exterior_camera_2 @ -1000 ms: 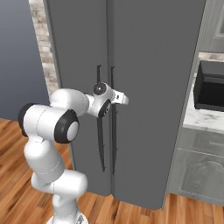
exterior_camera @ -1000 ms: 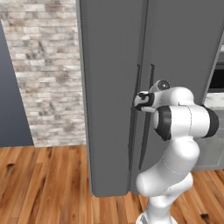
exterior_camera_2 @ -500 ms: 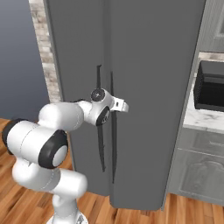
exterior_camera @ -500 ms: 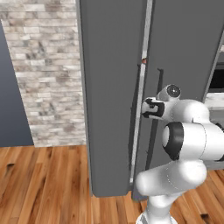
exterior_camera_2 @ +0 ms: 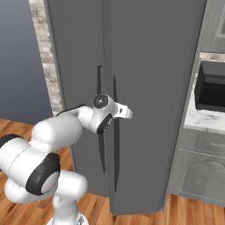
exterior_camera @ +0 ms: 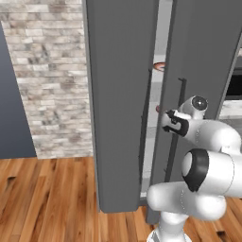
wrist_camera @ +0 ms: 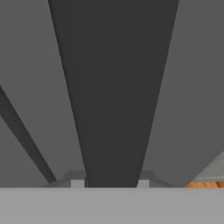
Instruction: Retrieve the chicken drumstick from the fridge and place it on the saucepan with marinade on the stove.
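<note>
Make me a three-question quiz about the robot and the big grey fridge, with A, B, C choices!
1. Where is the gripper?
A. At a fridge door handle
B. On the wooden floor
C. Inside the microwave

2. What colour are the fridge doors?
A. White
B. Dark grey
C. Red

3. How is the fridge now?
A. Both doors fully shut
B. One door pulled partly open
C. Both doors taken off

Answers:
1 A, the hand sits by the long handle.
2 B, both doors look dark grey.
3 B, the left base view shows a gap with shelves between the doors.
</note>
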Available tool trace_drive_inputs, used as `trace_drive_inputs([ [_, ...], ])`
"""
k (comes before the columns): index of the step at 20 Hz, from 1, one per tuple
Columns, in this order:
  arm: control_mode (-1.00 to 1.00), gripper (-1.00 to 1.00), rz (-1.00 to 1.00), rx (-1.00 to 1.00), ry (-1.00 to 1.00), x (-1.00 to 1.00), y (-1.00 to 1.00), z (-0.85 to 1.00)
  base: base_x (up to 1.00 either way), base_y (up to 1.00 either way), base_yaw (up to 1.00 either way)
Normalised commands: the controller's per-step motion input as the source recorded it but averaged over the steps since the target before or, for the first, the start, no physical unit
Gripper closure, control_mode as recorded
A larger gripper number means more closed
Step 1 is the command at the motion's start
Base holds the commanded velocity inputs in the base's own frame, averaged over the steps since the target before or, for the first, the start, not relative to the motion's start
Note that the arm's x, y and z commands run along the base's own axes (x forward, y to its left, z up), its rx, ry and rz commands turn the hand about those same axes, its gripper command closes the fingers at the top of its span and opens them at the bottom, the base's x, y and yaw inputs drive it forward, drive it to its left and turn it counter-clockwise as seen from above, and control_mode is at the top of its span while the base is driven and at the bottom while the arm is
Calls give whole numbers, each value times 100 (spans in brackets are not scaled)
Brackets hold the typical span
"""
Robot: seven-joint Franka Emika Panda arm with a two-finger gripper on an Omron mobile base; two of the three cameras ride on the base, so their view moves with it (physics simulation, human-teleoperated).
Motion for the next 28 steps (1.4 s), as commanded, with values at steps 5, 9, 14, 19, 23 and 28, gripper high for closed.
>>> trace_drive_inputs([
  [5,-100,100,5,0,0,-26,-40,0,0,0,0],
  [9,-100,100,9,0,0,-52,-57,0,0,0,0],
  [14,-100,100,13,0,0,-75,-67,0,0,0,0],
  [19,-100,100,17,0,0,-80,-74,-4,0,0,0],
  [23,-100,100,18,1,0,-75,-80,-5,0,0,0],
  [28,-100,100,19,2,0,-71,-91,-6,0,0,0],
])
